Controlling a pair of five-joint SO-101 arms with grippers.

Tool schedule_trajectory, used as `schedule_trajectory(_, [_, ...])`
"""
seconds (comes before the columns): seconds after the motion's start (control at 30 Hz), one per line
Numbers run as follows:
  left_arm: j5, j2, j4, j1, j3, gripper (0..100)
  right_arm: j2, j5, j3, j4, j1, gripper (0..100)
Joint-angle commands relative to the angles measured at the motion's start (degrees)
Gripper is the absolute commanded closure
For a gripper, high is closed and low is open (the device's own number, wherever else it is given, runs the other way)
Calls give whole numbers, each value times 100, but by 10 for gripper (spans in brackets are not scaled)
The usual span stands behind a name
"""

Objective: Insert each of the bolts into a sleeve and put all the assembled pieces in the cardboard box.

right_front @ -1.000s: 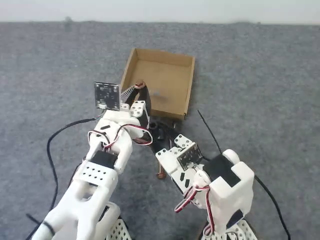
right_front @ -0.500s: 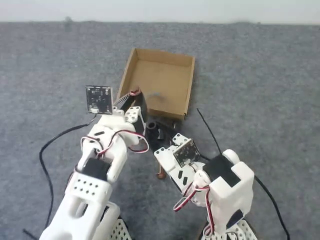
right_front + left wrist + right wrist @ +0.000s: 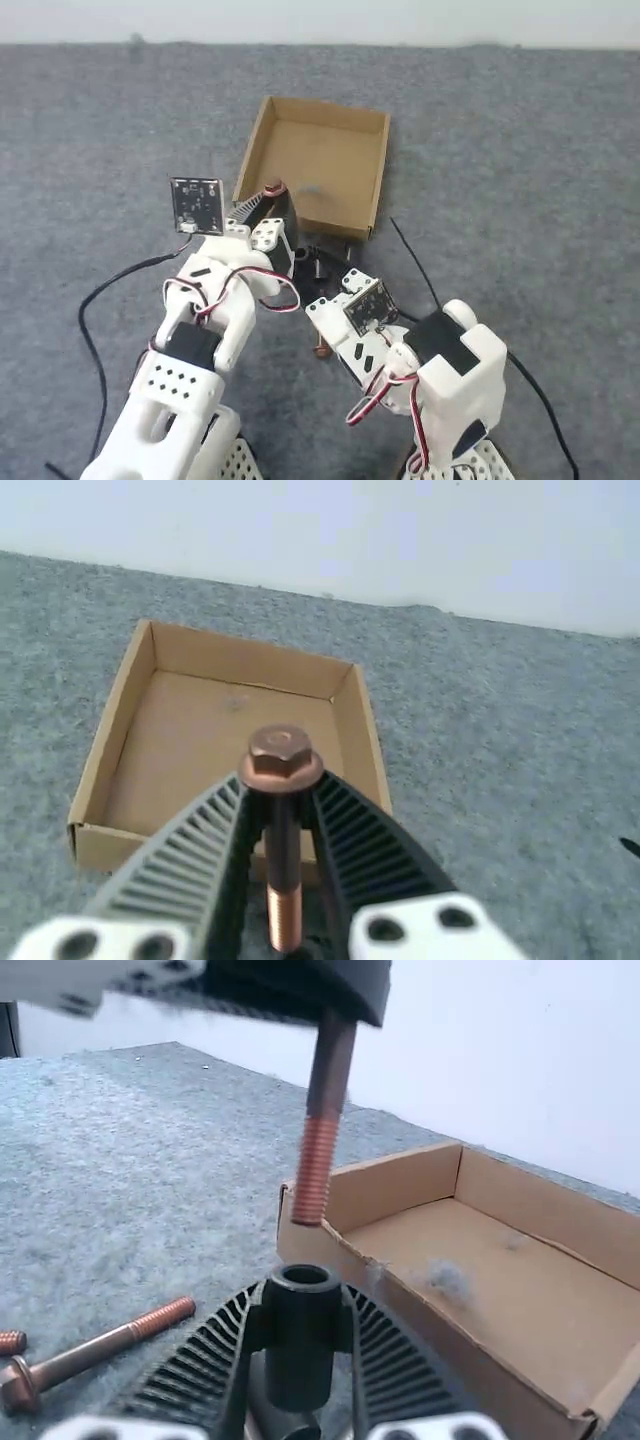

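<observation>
- Starting at the left of the high view, you have a black cable (image 3: 93, 305) curling over the grey carpet (image 3: 520, 150) beside the left arm
- Your left gripper (image 3: 271, 203) is closed to a narrow gap around a copper bolt (image 3: 272, 187), pinching the shank just under the hex head
- That bolt (image 3: 284, 830) stands upright between the ribbed fingers (image 3: 215, 825), head up and threaded end down; the left gripper (image 3: 280, 788) sits in front of the box's near wall
- From the right wrist camera you can see the bolt (image 3: 320, 1130) hanging with its threaded tip just above the black sleeve (image 3: 300, 1345), a gap between tip and mouth; it is not yet inside
- Your right gripper (image 3: 302, 1310) is clamped on that sleeve, one finger on each side, the sleeve upright with its open mouth facing up
- Overhead, the right gripper (image 3: 316, 266) and the sleeve (image 3: 312, 262) lie just in front of the box, close beside the left gripper
- One loose bolt (image 3: 95, 1345) lies flat on the carpet near the right gripper; overhead the loose bolt (image 3: 321, 347) shows beside the right arm
- Another bolt end (image 3: 8, 1342) pokes in at the frame edge, just beside the loose bolt's head
- The cardboard box (image 3: 378, 190) sits open on the carpet past both grippers, and no assembled piece lies in the cardboard box (image 3: 250, 660)
- Furthest right, a second black cable (image 3: 415, 258) runs from the box corner back past the right arm
</observation>
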Motion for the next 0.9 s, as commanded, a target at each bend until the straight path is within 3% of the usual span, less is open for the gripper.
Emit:
schedule_trajectory(0.0, [132, -229, 44, 62, -92, 989, -48, 114, -158, 4, -40, 992])
schedule_trajectory(0.2, [141, -264, 607, 105, -233, 989, -48, 114, -158, 4, -31, 992])
schedule_trajectory(0.57, [132, -264, 589, 229, -207, 989, -75, 114, -132, 4, -13, 992])
schedule_trajectory(0.87, [123, -255, -721, 246, 576, 989, -101, 114, -53, 4, 40, 992])
